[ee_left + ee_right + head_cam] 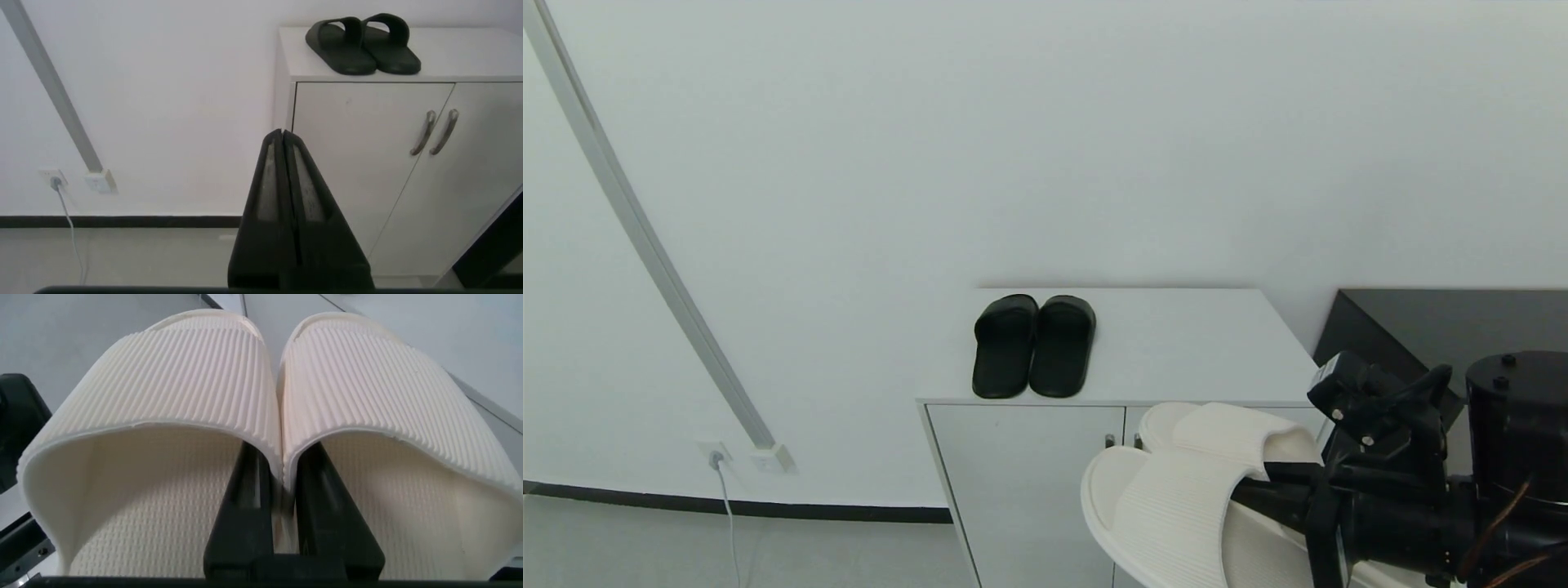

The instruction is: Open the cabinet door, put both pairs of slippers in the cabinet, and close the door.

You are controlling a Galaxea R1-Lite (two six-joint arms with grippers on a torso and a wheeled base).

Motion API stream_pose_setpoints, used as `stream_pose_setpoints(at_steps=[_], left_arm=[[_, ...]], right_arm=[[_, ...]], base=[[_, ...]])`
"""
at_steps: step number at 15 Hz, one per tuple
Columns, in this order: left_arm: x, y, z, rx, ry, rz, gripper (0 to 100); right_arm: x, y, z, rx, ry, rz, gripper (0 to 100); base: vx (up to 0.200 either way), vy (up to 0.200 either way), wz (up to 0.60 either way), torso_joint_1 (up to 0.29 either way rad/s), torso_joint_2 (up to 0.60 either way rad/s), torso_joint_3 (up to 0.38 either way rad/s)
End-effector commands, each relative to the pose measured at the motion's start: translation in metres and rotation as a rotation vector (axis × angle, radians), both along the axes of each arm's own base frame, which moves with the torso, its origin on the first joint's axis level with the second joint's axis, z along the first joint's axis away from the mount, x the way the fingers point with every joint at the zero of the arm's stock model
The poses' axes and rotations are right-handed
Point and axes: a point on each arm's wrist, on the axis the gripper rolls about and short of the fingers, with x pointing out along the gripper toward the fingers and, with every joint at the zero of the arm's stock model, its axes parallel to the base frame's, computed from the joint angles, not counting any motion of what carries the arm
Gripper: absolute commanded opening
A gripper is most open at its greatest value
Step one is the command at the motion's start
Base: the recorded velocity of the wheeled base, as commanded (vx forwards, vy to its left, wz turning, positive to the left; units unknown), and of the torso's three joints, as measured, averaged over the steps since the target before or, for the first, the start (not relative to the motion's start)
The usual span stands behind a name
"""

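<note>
Left gripper point(283, 139) is hanging well apart from the cabinet point(1192, 343), fingers pressed together with nothing between them.

Black slippers point(1033, 345) are lying on the cabinet top toward its left end. They are side by side and touching, with toes toward the wall.

Both cabinet doors point(1021, 482) are sitting shut, with the handles point(1109, 441) just beside each other at the centre seam. The interior is hidden.

White slippers point(1184, 490) are hanging in the air in front of the right door, below the level of the cabinet top. Right gripper point(1262, 490) is holding them. One finger point(245, 514) is sitting under each strap, and the two inner strap walls are being clamped together between the fingers.
</note>
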Motion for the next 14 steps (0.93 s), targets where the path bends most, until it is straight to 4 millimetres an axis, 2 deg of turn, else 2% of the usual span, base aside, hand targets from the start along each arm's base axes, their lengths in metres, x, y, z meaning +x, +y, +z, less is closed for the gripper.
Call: stream_pose_setpoints(at_steps=[1,5,8,9,14], left_arm=[[0.0001,0.0000,0.0000,0.000,0.001,0.001,0],[0.0001,0.0001,0.0000,-0.003,0.001,0.006,0],[0.0001,0.0000,0.0000,-0.005,0.001,0.003,0],[0.0000,0.0000,0.0005,-0.009,0.000,0.001,100],[0.0000,0.0000,0.0005,-0.008,0.000,0.001,100]], right_arm=[[-0.0013,-0.0010,0.0003,0.002,-0.001,0.002,0],[-0.0048,-0.0033,0.0020,0.006,-0.011,0.001,0],[-0.0071,-0.0054,0.0015,0.006,-0.011,0.001,0],[-0.0076,-0.0058,0.0003,0.003,-0.007,0.003,0],[-0.0084,-0.0065,-0.0043,-0.024,-0.012,0.014,0]], base=[[0.000,0.000,0.00,0.000,0.00,0.000],[0.000,0.000,0.00,0.000,0.00,0.000],[0.000,0.000,0.00,-0.136,0.32,0.175],[0.000,0.000,0.00,-0.168,0.37,0.217],[0.000,0.000,0.00,-0.192,0.45,0.255]])
